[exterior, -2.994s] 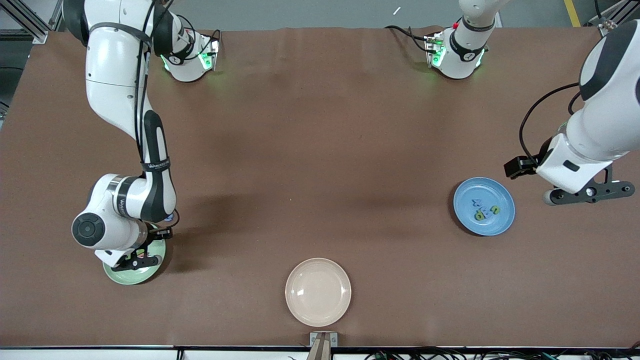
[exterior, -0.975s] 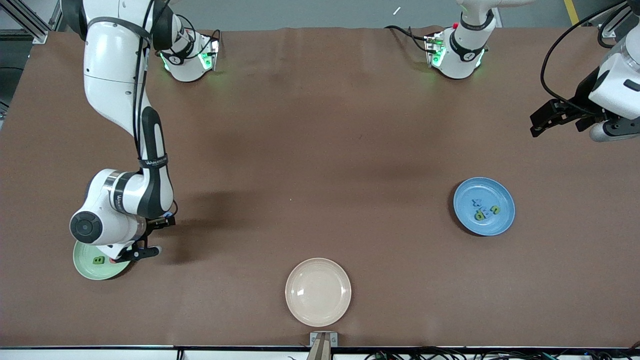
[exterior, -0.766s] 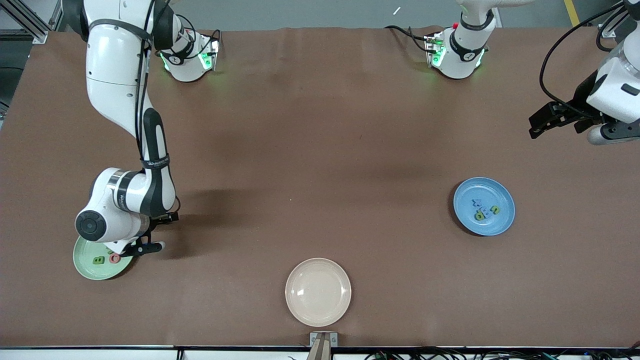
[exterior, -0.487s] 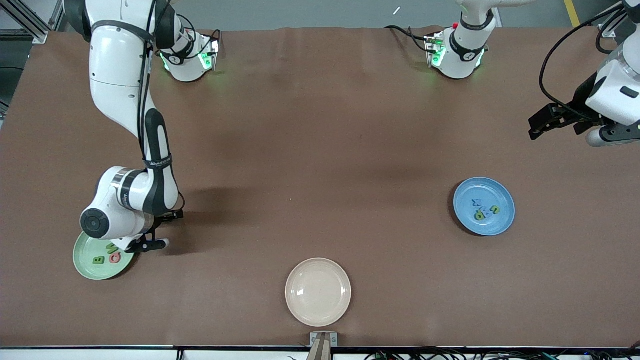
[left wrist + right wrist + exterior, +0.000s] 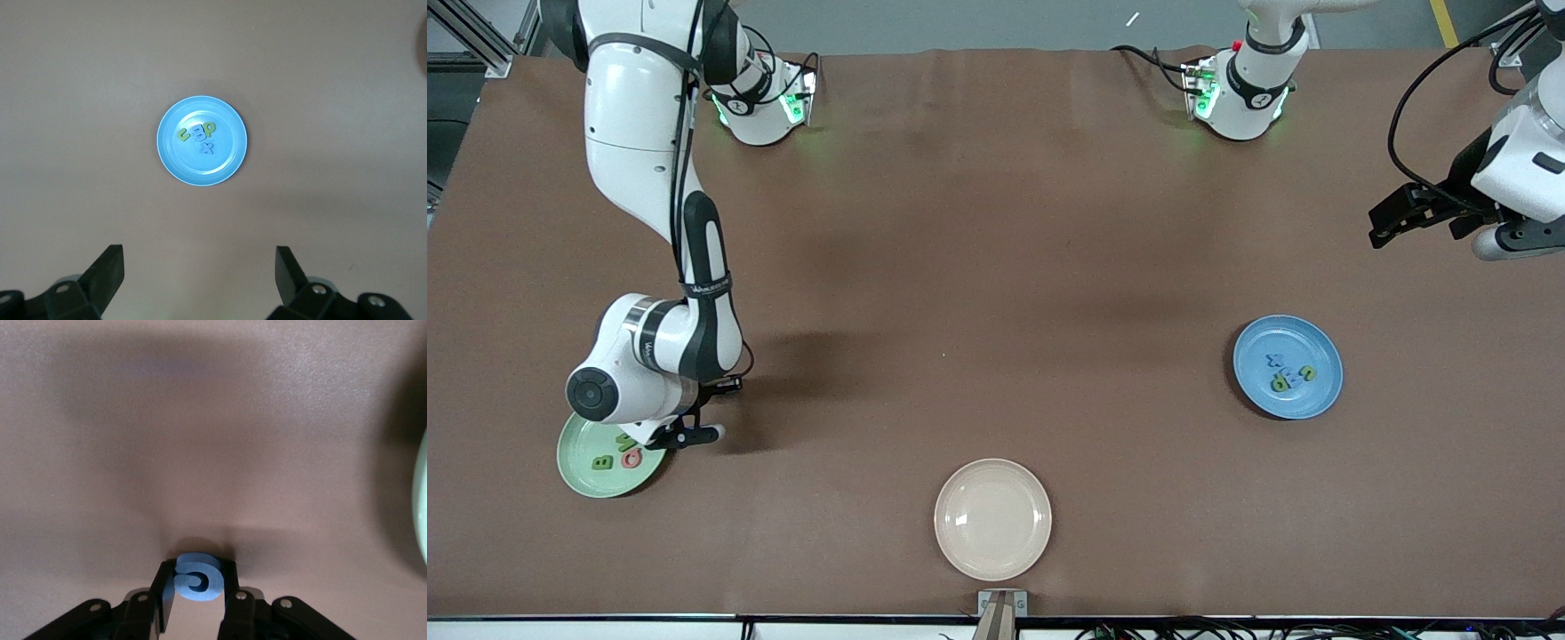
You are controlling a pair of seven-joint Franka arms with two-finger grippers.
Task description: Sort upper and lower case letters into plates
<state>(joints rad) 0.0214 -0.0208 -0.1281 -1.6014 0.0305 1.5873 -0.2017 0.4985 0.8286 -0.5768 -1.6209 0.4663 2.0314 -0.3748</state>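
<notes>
The sorting looks well along; the pale green plate (image 5: 596, 462) at the right arm's end of the table carries a green B (image 5: 603, 462) and a pink Q (image 5: 631, 459), the sky blue plate (image 5: 1288, 366) several more; the right pincer (image 5: 197, 600), down beside the green plate, clasps a blue letter (image 5: 198, 577), probably G; the left pincer (image 5: 200, 280) waits wide and empty; the blue plate's letters are hard to read; part of the green plate is hidden.
</notes>
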